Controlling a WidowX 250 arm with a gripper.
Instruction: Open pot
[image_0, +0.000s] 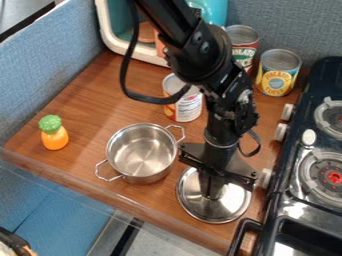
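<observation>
The word "TOMATO" can be read on the rear can (244, 40), and "PINEAPPLE" is printed across the yellow-labelled can (276, 77) just beside it, while on the white-labelled can (190, 106) only small print is seen, too fine to be made out.

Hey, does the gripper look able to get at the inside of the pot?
Probably yes: the pot stands uncovered near the gripper, nothing stands between them, and the lid lies beneath the gripper, clear of the opening.
</observation>
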